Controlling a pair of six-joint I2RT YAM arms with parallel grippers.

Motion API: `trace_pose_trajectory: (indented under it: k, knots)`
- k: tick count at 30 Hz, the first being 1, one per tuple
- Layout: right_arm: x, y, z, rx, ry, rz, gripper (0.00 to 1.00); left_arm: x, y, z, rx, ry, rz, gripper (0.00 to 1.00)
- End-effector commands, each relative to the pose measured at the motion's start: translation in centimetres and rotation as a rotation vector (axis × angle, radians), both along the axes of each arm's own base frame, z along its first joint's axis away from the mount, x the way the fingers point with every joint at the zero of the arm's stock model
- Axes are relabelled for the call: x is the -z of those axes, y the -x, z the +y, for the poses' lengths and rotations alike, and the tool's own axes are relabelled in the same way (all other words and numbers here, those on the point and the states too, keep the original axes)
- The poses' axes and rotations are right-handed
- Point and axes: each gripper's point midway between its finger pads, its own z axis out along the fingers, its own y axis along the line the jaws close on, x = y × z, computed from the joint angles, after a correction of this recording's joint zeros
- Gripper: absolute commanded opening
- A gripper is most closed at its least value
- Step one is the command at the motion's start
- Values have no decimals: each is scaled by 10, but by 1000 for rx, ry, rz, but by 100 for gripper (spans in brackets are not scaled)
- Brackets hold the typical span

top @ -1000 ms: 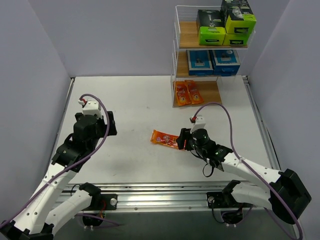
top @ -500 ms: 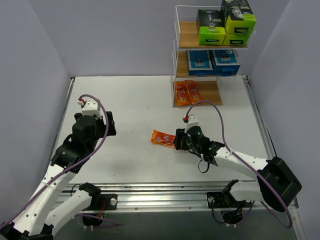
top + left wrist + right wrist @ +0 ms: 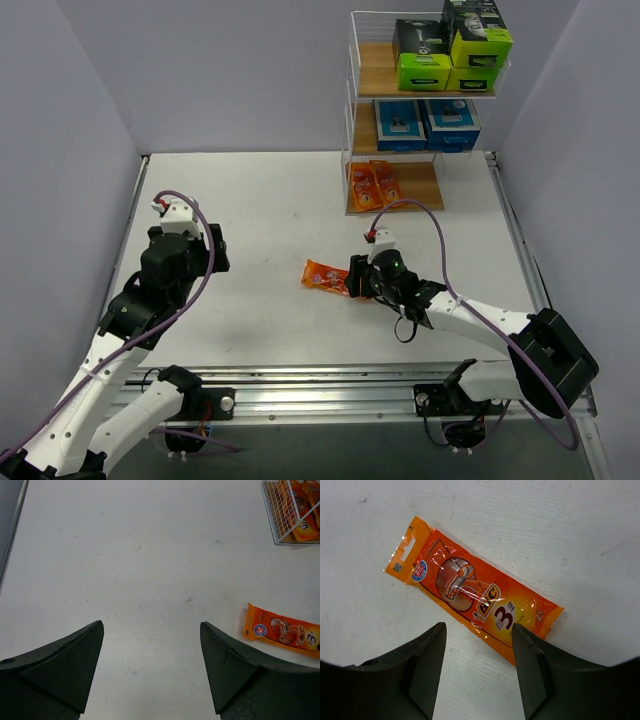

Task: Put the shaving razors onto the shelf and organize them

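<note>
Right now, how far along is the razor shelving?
Mostly done: the shelf holds black-and-lime boxes on top, blue cards in the middle and two orange packets at the bottom. In hand: the right arm's fingers stand open over the last orange packet, which lies flat on the table, not yet gripped. Left: grasp it and shelve it beside the other orange ones.

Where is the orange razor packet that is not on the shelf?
The orange razor packet lies flat on the white table, near the middle of the top view. It is right at the tips of the right gripper, in front of the shelf.
</note>
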Motion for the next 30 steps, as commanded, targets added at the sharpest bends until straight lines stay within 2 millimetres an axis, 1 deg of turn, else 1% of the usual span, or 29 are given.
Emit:
trace_pose_trajectory:
  k: [1,5,6,7,9,10,14,15,17,19,22,25,30]
  knots:
    - [-13,-12,7,-1,-29,-41,51,-14,-4,-2,-2,25,-53,87]
    - [-10,-14,6,2,-14,-34,51,-14,-5,-2,-2,25,-51,88]
    - [-7,-14,5,3,-5,-26,53,-13,-5,-2,-3,23,-48,89]
    - [-3,-15,3,7,5,-14,54,-14,-5,-2,-5,24,-50,92]
    - [-2,-17,4,1,16,-7,55,-14,-5,-2,-3,24,-49,99]
    - [0,-17,5,-1,20,-3,55,-14,-4,-2,-3,26,-52,94]
    - [1,-19,5,-6,26,-1,56,-16,-4,-2,2,30,-65,94]
    - [2,-19,5,-4,28,2,57,-16,-3,-3,7,31,-67,97]
    - [4,-20,4,-2,32,5,58,-17,-3,-4,19,33,-71,87]
    - [4,-20,4,-2,33,7,58,-17,-3,-4,16,32,-70,87]
    - [7,-21,3,0,39,13,59,-15,-4,-3,8,30,-63,91]
    - [5,-22,4,-3,44,12,59,-14,-5,-4,7,28,-57,93]
    - [7,-30,-7,22,83,15,60,-13,-5,-4,7,28,-53,94]
